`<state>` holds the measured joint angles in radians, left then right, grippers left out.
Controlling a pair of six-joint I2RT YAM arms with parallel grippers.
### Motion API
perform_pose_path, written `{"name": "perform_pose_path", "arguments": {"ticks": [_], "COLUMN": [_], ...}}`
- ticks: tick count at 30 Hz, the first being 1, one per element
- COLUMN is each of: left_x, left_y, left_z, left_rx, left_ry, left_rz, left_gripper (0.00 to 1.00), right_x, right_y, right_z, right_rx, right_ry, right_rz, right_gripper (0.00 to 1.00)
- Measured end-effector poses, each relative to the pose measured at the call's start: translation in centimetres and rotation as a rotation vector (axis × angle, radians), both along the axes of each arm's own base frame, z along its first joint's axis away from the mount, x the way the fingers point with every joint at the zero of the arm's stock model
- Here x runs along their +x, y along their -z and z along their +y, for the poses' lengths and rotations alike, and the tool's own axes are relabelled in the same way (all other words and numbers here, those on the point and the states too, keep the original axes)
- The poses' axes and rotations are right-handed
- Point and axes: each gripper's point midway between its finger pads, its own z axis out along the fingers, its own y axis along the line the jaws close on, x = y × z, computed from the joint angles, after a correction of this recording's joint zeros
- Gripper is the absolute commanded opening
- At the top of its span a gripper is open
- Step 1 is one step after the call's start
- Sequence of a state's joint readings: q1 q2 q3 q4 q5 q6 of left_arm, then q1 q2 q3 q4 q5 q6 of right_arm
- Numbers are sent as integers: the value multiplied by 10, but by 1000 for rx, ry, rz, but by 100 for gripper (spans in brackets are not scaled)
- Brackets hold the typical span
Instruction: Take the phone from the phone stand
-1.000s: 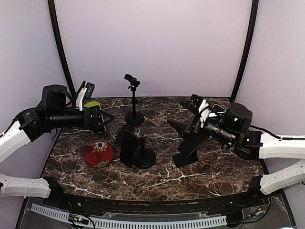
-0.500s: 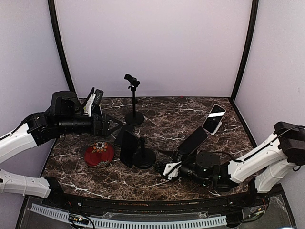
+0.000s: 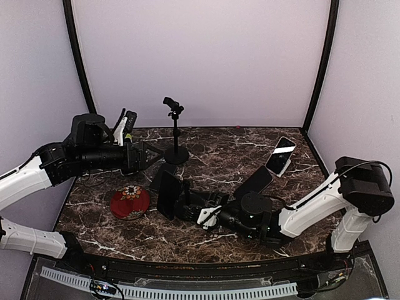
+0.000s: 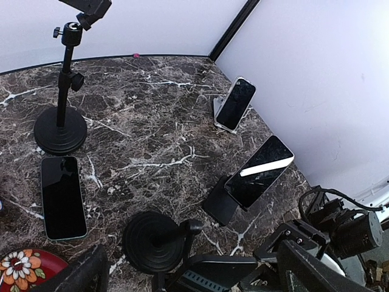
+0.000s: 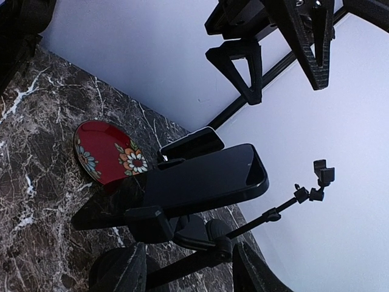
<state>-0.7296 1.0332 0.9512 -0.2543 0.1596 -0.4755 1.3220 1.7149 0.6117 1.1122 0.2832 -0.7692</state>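
A black phone is clamped upright in a round-based black phone stand at the table's middle front. In the right wrist view the phone lies just beyond my open fingers, with the stand's arm between them. My right gripper is low over the table, right beside the stand, open and empty. My left gripper hovers open behind and left of the stand. Its view looks down on the stand base and the phone's top edge.
A red flowered plate sits left of the stand. A second phone lies flat behind it. A tall clip stand is at the back. A phone on a wedge stand and another on a white stand are to the right.
My right arm has swung down and leftward, low across the table, up to the phone stand. My left gripper has moved slightly right and forward.
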Motion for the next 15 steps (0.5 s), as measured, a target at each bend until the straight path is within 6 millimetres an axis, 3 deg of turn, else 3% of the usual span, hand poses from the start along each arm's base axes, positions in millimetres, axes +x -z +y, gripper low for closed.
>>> {"name": "perform_pose_path", "arguments": {"ticks": [5,15], "left_x": [4,9], "left_y": [-2,-10], "left_z": [2,2], "left_rx": [0,-22], "left_ry": [-24,-40], "left_rz": [-10,-39], "left_gripper": [99,99], "right_x": [8,13], "right_y": [-3,27], "right_z": [7,15], "right_rx": [-10,-106], "right_ry": [-20,-44], "right_rz": [10,39], "right_gripper": [45,46]}}
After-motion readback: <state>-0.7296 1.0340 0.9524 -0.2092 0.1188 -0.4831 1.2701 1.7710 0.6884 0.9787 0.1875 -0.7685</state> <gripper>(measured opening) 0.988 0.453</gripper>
